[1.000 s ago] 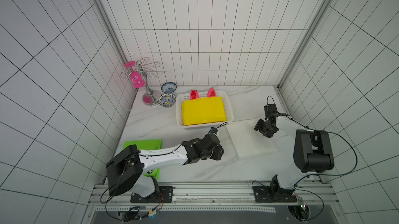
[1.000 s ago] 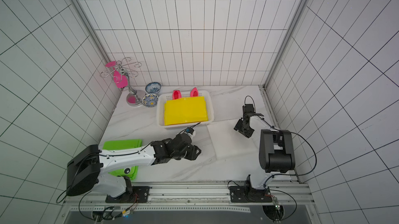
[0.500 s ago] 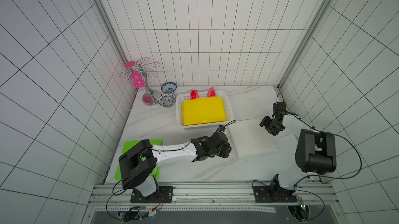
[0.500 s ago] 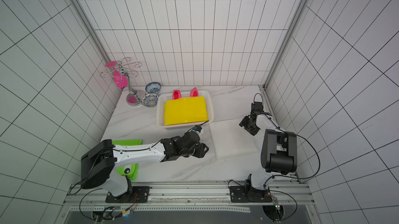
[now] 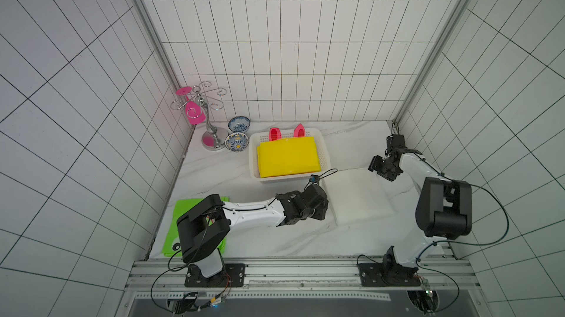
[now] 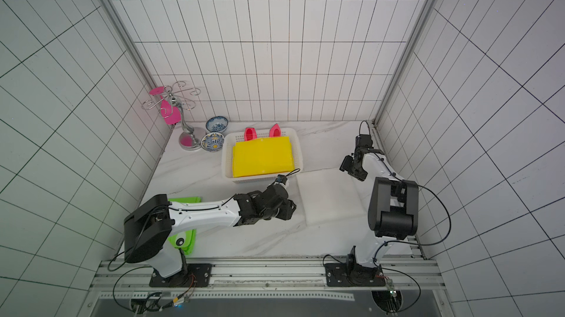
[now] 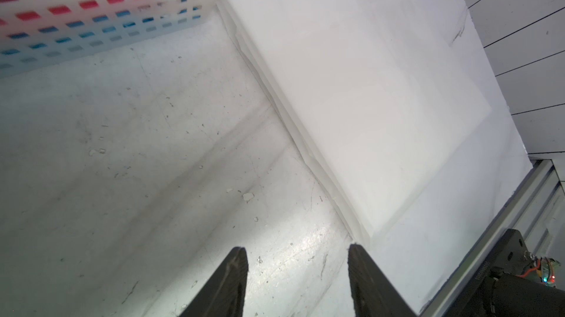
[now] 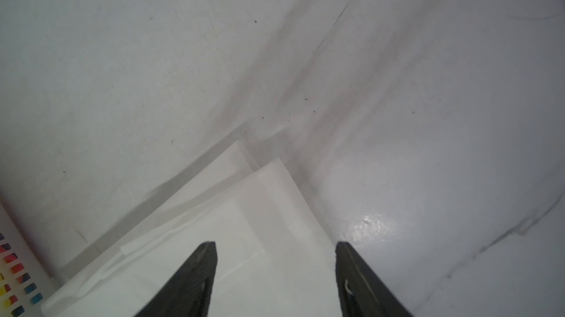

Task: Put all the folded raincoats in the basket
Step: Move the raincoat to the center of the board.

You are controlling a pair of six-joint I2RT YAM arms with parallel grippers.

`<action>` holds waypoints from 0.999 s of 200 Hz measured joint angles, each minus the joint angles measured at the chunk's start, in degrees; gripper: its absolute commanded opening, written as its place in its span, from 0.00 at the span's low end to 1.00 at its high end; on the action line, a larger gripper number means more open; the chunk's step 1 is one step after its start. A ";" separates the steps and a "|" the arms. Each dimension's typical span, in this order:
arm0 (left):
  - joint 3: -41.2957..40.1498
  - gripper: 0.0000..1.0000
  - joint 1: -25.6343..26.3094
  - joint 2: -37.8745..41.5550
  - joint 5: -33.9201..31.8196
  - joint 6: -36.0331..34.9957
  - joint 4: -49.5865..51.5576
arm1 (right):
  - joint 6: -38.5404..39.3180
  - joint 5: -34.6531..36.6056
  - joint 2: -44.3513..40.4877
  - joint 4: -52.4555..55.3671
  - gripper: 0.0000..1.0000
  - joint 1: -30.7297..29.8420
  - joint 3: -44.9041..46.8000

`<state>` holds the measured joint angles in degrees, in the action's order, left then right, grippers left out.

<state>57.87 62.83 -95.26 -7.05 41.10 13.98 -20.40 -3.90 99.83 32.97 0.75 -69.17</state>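
Observation:
The white folded raincoat (image 5: 357,196) (image 6: 330,196) lies flat on the marble table, just to the front right of the white perforated basket (image 5: 253,159) (image 6: 226,159). My left gripper (image 5: 321,213) (image 6: 289,211) is open, low over bare table at the raincoat's left edge; in the left wrist view one fingertip of the left gripper (image 7: 298,249) is by the raincoat (image 7: 367,86) near its corner, with the basket wall (image 7: 91,9) ahead. My right gripper (image 5: 380,171) (image 6: 351,171) is open over the far right corner; in the right wrist view the right gripper (image 8: 275,245) straddles the raincoat (image 8: 244,254). Neither holds anything.
A yellow folded sheet (image 5: 289,156) fills the basket, with two pink pieces (image 5: 275,133) behind it. Two patterned bowls (image 5: 237,141) and a silver stand with pink glasses (image 5: 211,135) stand at the back left. A green folded sheet (image 5: 177,208) lies under the left arm.
The left gripper has slid right to the raincoat's left edge. The right gripper has shifted slightly back and right by the far corner, and its jaws have widened a little.

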 measured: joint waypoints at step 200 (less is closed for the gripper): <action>-10.56 0.59 -8.24 11.93 10.80 5.22 6.56 | -16.06 -33.16 -10.86 -14.97 0.63 -10.03 27.26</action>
<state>47.31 54.59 -83.33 3.75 46.33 20.53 -36.47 -37.06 88.97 18.00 -9.28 -41.91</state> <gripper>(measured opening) 0.594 0.627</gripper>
